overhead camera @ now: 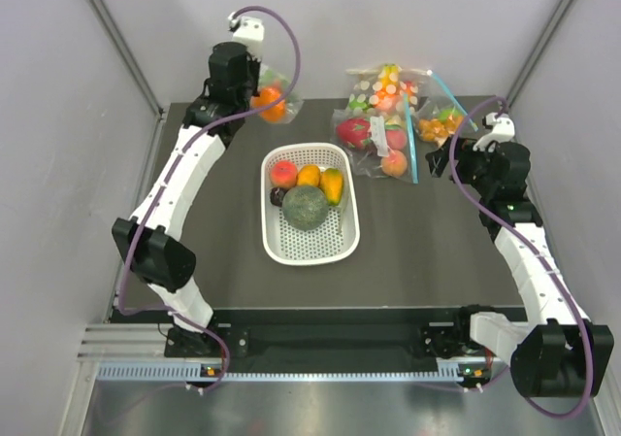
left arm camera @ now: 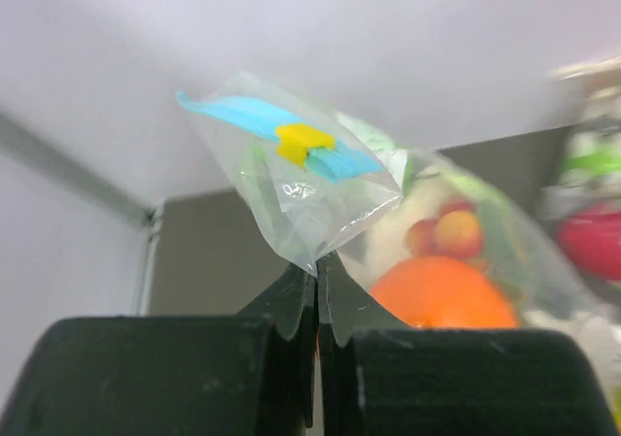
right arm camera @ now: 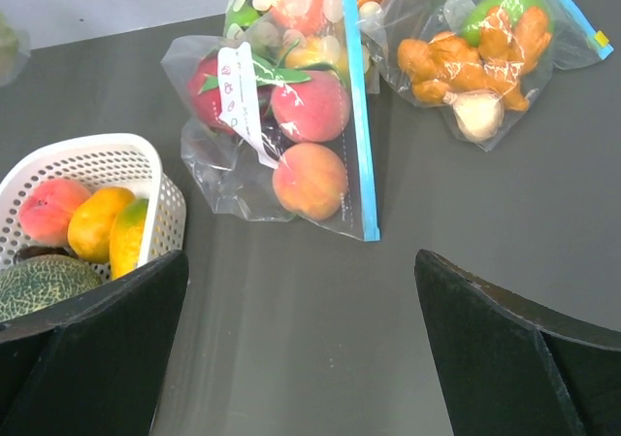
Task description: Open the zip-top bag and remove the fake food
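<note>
My left gripper (overhead camera: 258, 89) is at the back left of the table, raised, and shut on the top of the zip-top bag (overhead camera: 280, 93). In the left wrist view the clear bag (left arm camera: 310, 198) hangs out from my closed gripper (left arm camera: 317, 269), its light-blue zip strip (left arm camera: 252, 120) with a yellow slider (left arm camera: 303, 142) on top. Fake food is inside: a round orange fruit (left arm camera: 441, 298), a white lumpy piece (left arm camera: 412, 213) and some green. My right gripper (overhead camera: 454, 156) is open and empty over bare table (right arm camera: 301, 261), to the right of the basket.
A white perforated basket (overhead camera: 271, 237) holding a grey-green melon and fruit stands mid-table. A clear bag with a pink dragon fruit and peaches (overhead camera: 374, 140), a smaller bag of orange pieces (overhead camera: 441, 123) and another bag (overhead camera: 388, 86) lie at the back right. Walls enclose the table.
</note>
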Available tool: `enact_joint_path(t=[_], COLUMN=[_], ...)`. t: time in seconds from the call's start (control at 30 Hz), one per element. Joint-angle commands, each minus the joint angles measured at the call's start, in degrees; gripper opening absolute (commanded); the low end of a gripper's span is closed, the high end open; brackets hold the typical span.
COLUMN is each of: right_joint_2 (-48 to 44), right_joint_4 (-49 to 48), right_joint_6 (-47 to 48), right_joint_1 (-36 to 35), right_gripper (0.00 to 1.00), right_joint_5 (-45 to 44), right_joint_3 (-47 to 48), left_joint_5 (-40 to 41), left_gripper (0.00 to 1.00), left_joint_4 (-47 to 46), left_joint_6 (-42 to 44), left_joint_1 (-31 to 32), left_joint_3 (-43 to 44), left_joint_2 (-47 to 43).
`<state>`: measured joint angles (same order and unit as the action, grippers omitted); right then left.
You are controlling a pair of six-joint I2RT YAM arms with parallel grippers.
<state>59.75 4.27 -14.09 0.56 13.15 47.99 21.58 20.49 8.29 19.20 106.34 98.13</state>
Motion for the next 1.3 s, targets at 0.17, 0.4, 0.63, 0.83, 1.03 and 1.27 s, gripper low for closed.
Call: enact_joint_path(t=[0.17, 0.4, 0.63, 0.83, 1.03, 1.27], right_joint_2=[-0.86, -4.71, -10.17, -10.35, -6.40, 1.86], right_joint_4=[-0.58, 0.65, 0.13, -3.83, -18.67, -17.47], right_joint_6=[1.87, 1.61, 1.96, 4.41, 10.73, 15.58], right_joint_1=[-0.03, 0.06, 0.14, 0.06, 0.06, 0.32], right_gripper=[1.00, 1.00, 1.00, 1.00, 1.00, 0.98], right_joint_5=[-4.00, -8.04, -13.85, -3.78, 25.97, 45.98], right_joint_3=[1.23, 0.71, -1.05, -3.51, -6.06, -0.80], left_joint_5=[-18.13, -37.20, -60.58, -69.04, -73.17, -73.88], left_gripper=[0.00, 0.00, 0.00, 0.00, 0.00, 0.00], left_joint_4=[-0.36, -2.29, -17.14, -22.51, -21.90, -15.41], left_joint_6=[3.93, -0.73, -8.20, -11.72, -10.84, -5.76], left_joint_1=[14.63, 20.96, 20.96, 21.05, 21.14, 20.53], left_joint_3=[15.90, 16.27, -5.33, -15.89, -17.66, -17.75], left_joint_2=[4.78, 7.96, 3.04, 5.84, 9.80, 9.01])
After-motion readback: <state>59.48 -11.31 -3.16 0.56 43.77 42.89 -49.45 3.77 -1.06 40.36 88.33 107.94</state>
